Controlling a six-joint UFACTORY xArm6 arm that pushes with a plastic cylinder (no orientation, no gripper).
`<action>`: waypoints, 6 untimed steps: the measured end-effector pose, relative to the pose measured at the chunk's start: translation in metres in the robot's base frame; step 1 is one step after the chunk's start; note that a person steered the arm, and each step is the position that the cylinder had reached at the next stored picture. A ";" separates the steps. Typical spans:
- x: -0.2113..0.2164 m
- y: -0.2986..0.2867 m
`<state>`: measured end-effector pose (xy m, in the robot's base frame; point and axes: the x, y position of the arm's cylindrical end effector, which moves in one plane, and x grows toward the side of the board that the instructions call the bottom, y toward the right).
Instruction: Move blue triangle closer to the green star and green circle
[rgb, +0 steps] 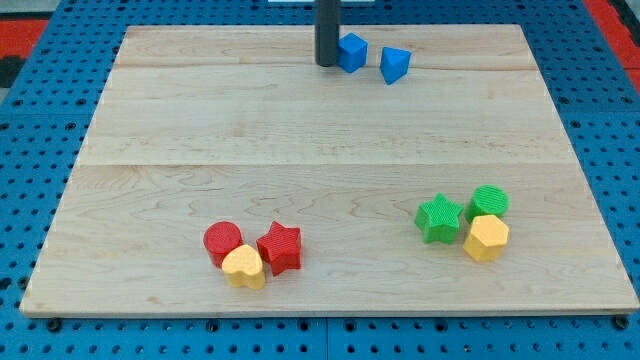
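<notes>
The blue triangle (395, 65) lies near the view's top, right of centre. A blue cube (352, 52) sits just to its left. My tip (327, 64) stands right beside the blue cube's left side, apart from the triangle. The green star (438, 218) and the green circle (490, 201) lie at the lower right, far below the triangle. A yellow hexagon (486, 238) touches the green circle from below.
A red circle (223, 240), a yellow heart-like block (244, 267) and a red star (280, 248) cluster at the lower left. The wooden board (300, 150) lies on a blue pegboard surface (30, 130).
</notes>
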<state>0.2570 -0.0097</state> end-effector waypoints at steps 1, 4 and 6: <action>-0.017 -0.023; -0.039 0.170; 0.034 0.085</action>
<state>0.2914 0.0757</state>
